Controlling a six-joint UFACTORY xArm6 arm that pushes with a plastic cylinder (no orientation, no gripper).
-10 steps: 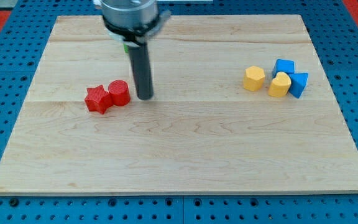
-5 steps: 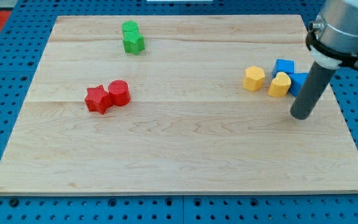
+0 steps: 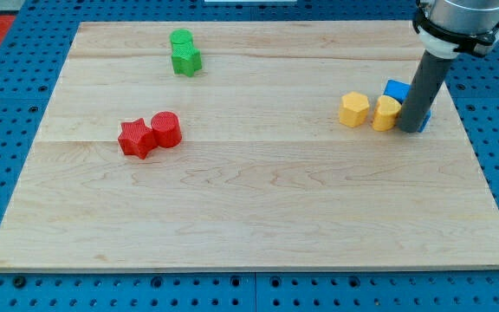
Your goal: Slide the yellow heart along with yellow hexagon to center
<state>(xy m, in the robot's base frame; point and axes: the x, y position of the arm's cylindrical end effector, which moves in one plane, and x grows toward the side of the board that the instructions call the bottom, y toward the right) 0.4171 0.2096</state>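
The yellow hexagon (image 3: 353,109) lies at the view's right, with the yellow heart (image 3: 385,113) just to its right, a small gap between them. My tip (image 3: 412,128) stands right next to the heart's right side, touching or nearly touching it. The rod hides most of a blue block (image 3: 424,119) behind it. Another blue block (image 3: 395,90) sits just above the heart.
A red star-shaped block (image 3: 134,138) and a red cylinder (image 3: 166,129) touch at the view's left. Two green blocks (image 3: 183,52) sit together near the top left. The wooden board (image 3: 249,217) ends close to the right of the blue blocks.
My tip has crossed from beside the red blocks to the view's right, then moved up and left against the yellow heart's right side. The heart has shifted slightly left.
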